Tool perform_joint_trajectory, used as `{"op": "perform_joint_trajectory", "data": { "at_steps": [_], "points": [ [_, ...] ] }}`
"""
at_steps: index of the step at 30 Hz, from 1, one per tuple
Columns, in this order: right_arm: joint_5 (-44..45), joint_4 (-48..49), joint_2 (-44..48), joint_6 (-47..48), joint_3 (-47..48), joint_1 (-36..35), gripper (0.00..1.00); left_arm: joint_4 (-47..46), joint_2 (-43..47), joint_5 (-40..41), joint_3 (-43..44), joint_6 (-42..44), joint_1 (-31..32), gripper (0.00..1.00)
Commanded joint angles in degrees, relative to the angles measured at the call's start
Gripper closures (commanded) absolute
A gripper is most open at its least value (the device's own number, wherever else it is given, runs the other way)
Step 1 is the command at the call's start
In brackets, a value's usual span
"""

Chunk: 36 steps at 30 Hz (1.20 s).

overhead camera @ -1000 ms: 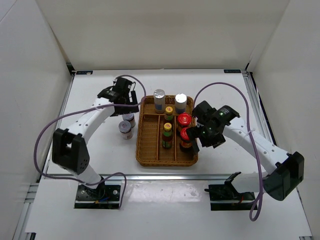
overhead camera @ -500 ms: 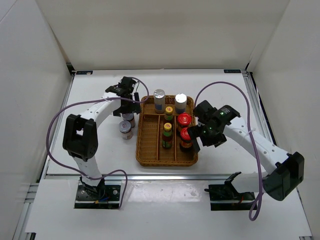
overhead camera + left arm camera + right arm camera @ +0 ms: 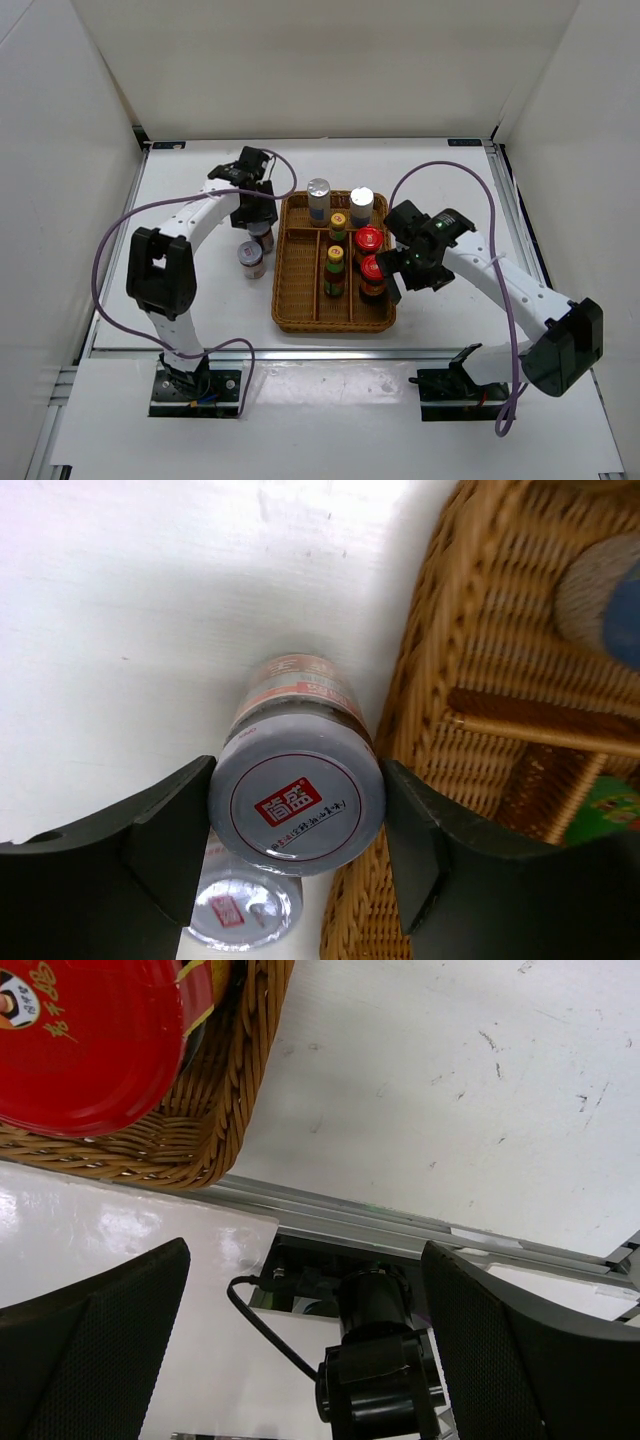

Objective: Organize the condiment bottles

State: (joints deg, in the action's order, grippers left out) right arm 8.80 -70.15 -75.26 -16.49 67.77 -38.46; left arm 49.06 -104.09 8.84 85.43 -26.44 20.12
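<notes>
Two grey-lidded jars stand on the table left of the wicker tray (image 3: 300, 312). My left gripper (image 3: 256, 213) is shut on the farther jar (image 3: 297, 800), one finger (image 3: 175, 830) on each side of its lid. The nearer jar (image 3: 250, 257) stands free and also shows in the left wrist view (image 3: 240, 912). In the tray are two silver-capped cylinders (image 3: 319, 194) (image 3: 361, 202), two green yellow-capped bottles (image 3: 338, 224) (image 3: 334, 264) and two red-capped bottles (image 3: 370, 238) (image 3: 372, 268). My right gripper (image 3: 393, 282) is open and empty beside the tray's right side, by a red cap (image 3: 80, 1040).
The tray's woven wall (image 3: 440, 730) almost touches the held jar on its right. White walls enclose the table. The right wrist view shows the table's metal front rail (image 3: 400, 1235) and the right arm's base (image 3: 375, 1360) below it.
My left arm has swung round and its gripper has come down a little toward the tray, onto the farther grey-lidded jar. The right arm has barely moved.
</notes>
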Motion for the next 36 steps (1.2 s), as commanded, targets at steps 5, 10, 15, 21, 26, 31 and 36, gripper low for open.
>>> {"op": "perform_joint_trajectory", "data": {
  "at_steps": [5, 10, 15, 21, 26, 31, 36],
  "points": [
    [0.88, -0.25, -0.15, -0.56, 2.02, 0.22, 0.00, -0.54, 12.78, 8.30, 9.93, -0.19, 8.00, 0.89],
    [-0.79, 0.28, -0.67, -0.03, 2.02, 0.22, 0.00, -1.68, 11.47, 7.69, 10.11, -1.34, 13.44, 0.89],
    [-1.32, 0.80, -0.67, -0.03, 2.02, 0.22, 0.00, -1.68, 8.91, 6.36, 8.09, -2.39, 16.35, 0.89],
    [-1.33, 0.80, -0.15, -0.03, 2.02, 0.22, 0.00, -2.21, 4.52, 6.36, 6.07, -2.39, 17.50, 0.88],
    [-1.33, 0.80, -0.15, 0.49, 2.02, 0.22, 0.00, -2.74, 0.92, 4.34, 3.88, -3.53, 17.50, 0.57],
    [-1.85, 0.80, 0.38, 0.49, 1.49, 0.22, 0.00, -2.74, 0.82, 5.57, 1.58, -6.44, 17.50, 0.00],
    [-1.69, 0.80, 2.13, -0.03, 1.49, 0.22, 0.00, -0.20, 8.09, 8.38, 4.48, -4.42, 17.50, 0.00]
  ]
}}
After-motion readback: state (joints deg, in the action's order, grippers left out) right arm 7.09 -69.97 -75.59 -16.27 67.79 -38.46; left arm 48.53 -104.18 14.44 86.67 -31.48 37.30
